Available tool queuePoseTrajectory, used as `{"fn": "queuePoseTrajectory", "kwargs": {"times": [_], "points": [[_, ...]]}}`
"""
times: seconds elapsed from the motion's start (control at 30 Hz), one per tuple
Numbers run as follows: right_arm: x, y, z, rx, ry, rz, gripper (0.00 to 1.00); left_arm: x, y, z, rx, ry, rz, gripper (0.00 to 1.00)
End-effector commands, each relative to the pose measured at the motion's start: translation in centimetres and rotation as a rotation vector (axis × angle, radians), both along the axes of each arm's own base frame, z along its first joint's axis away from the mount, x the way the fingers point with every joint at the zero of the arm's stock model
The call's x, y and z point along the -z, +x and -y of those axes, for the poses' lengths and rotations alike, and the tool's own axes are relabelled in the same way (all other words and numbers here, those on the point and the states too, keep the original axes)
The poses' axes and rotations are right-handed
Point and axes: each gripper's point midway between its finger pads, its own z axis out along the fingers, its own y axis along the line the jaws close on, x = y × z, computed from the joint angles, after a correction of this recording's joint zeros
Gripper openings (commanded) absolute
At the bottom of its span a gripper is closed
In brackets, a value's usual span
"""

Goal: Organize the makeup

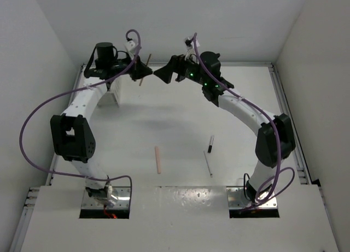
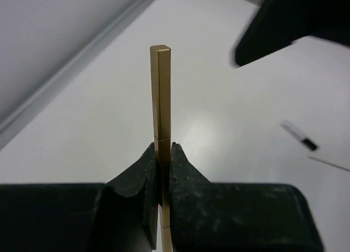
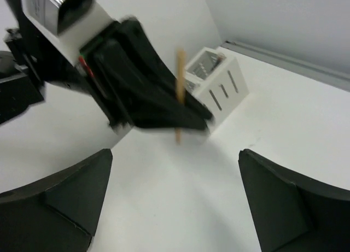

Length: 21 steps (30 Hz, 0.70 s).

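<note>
Box (image 1: 115,96) back left; loose sticks (image 1: 157,159) nearer, central

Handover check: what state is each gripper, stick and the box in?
left gripper: shut on tan wooden stick
tan wooden stick: clamped, lifted off table
right gripper: open, empty
pink stick: lying on table
black-and-white stick: lying on table
thin white stick: lying on table
white slatted box: upright

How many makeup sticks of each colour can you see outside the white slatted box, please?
tan stick, held in the left hand: 1
pink stick: 1
black-and-white stick: 1
thin white stick: 1
Total: 4
</note>
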Motion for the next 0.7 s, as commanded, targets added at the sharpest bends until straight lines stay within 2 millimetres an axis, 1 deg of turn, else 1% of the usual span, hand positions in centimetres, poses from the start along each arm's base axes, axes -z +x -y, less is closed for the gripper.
{"fn": "queuePoseTrajectory", "kwargs": {"times": [0.0, 0.03, 0.07, 0.1, 0.13, 0.17, 0.2, 0.23, 0.27, 0.3, 0.33, 0.37, 0.4, 0.43, 0.47, 0.5, 0.53, 0.63, 0.67], "points": [[-0.2, 0.6, 2.9, 0.094, -0.044, 0.025, 1.0, -0.9, 3.4, -7.0, -0.212, 0.119, 0.153, 0.0], [-0.2, 0.4, 3.4, 0.107, -0.046, 0.025, 1.0, -0.8, 4.6, -10.3, -0.291, 0.166, 0.187, 0.0], [-0.5, 0.9, 4.6, 0.145, -0.043, 0.025, 1.0, -1.1, 5.2, -11.9, -0.331, 0.182, 0.216, 0.0], [0.3, 0.6, 5.0, 0.149, -0.052, 0.011, 1.0, -1.5, 5.7, -13.7, -0.376, 0.191, 0.235, 0.0], [1.5, 0.7, 5.7, 0.165, -0.072, -0.011, 1.0, -1.0, 6.8, -16.8, -0.442, 0.206, 0.27, 0.0], [1.3, 0.3, 6.1, 0.175, -0.085, 0.005, 1.0, -1.0, 7.3, -18.4, -0.49, 0.217, 0.299, 0.0], [2.6, 0.0, 6.5, 0.185, -0.116, -0.024, 1.0, -0.5, 7.8, -19.7, -0.521, 0.223, 0.316, 0.0], [3.4, -0.2, 6.9, 0.19, -0.138, -0.03, 1.0, -0.3, 8.1, -21.4, -0.552, 0.234, 0.369, 0.0], [3.6, -0.6, 7.2, 0.192, -0.149, -0.034, 1.0, -0.2, 8.2, -21.9, -0.559, 0.244, 0.39, 0.0], [4.2, -0.8, 7.3, 0.193, -0.169, -0.047, 1.0, 0.7, 8.4, -22.0, -0.557, 0.251, 0.388, 0.0], [5.2, -1.0, 7.7, 0.206, -0.186, -0.071, 1.0, 2.1, 8.5, -22.7, -0.561, 0.268, 0.375, 0.0], [5.4, -1.2, 7.9, 0.208, -0.198, -0.079, 1.0, 3.1, 8.4, -22.4, -0.544, 0.262, 0.355, 0.0], [5.8, -1.4, 7.9, 0.208, -0.206, -0.087, 1.0, 3.4, 8.4, -22.4, -0.545, 0.262, 0.36, 0.0], [6.1, -1.6, 8.2, 0.213, -0.215, -0.099, 1.0, 4.8, 8.3, -22.8, -0.542, 0.259, 0.343, 0.0], [6.1, -1.7, 8.4, 0.216, -0.219, -0.106, 1.0, 5.8, 8.3, -22.8, -0.541, 0.259, 0.329, 0.0], [6.2, -1.8, 8.6, 0.223, -0.226, -0.112, 1.0, 6.3, 8.1, -23.3, -0.549, 0.261, 0.323, 0.0], [6.8, -1.9, 8.7, 0.223, -0.238, -0.126, 1.0, 7.3, 7.9, -23.4, -0.556, 0.273, 0.323, 0.0], [7.3, -2.3, 9.0, 0.231, -0.251, -0.137, 1.0, 8.4, 7.6, -23.5, -0.559, 0.288, 0.317, 0.0], [7.4, -2.3, 9.1, 0.234, -0.256, -0.139, 1.0, 9.2, 7.7, -23.5, -0.554, 0.297, 0.315, 0.0]]}}
